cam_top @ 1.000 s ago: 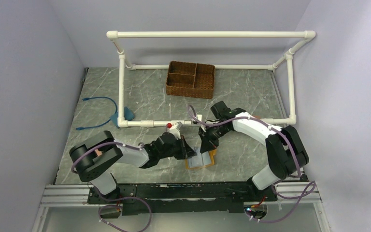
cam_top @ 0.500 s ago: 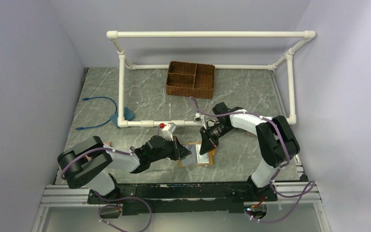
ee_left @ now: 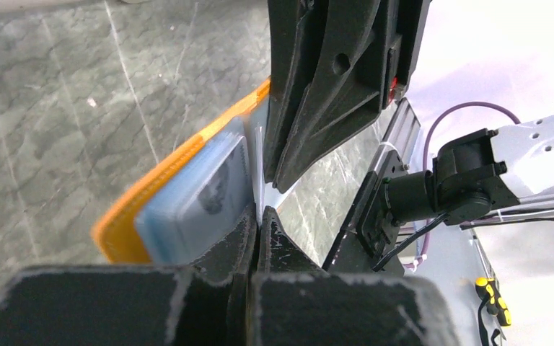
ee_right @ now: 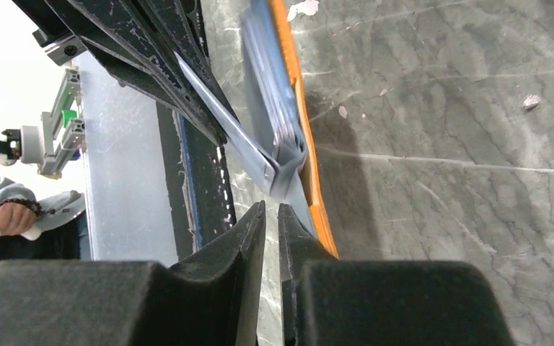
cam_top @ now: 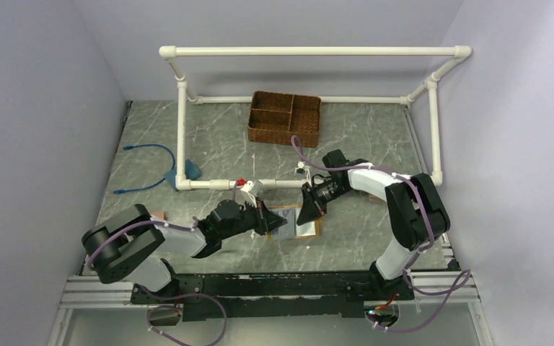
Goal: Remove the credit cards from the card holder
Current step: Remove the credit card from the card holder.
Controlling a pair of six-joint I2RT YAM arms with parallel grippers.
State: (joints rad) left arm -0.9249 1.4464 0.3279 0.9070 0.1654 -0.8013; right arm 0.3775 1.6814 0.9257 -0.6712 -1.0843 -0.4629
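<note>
The mustard-orange card holder (cam_top: 304,223) lies open on the table between both grippers, its pale blue-grey slots up. In the left wrist view its orange edge (ee_left: 177,169) and slots (ee_left: 195,198) stand left of my jaws. My left gripper (cam_top: 275,222) (ee_left: 261,215) is shut on the edge of a thin pale credit card (ee_left: 260,166). In the right wrist view that card (ee_right: 223,137) sticks out sideways from the card holder (ee_right: 292,101). My right gripper (cam_top: 307,214) (ee_right: 272,209) is nearly closed, with nothing between its tips, against the holder's near end.
A brown wicker basket (cam_top: 285,117) with compartments stands at the back. A white pipe frame (cam_top: 310,52) surrounds the far table, its front bar (cam_top: 209,184) just behind the grippers. A blue cable (cam_top: 148,162) lies at left. A small pinkish thing (cam_top: 157,215) sits by the left arm.
The card holder and both grippers have shifted a little away from the arm bases. The left gripper, shut on the card, has also moved a little leftward.
</note>
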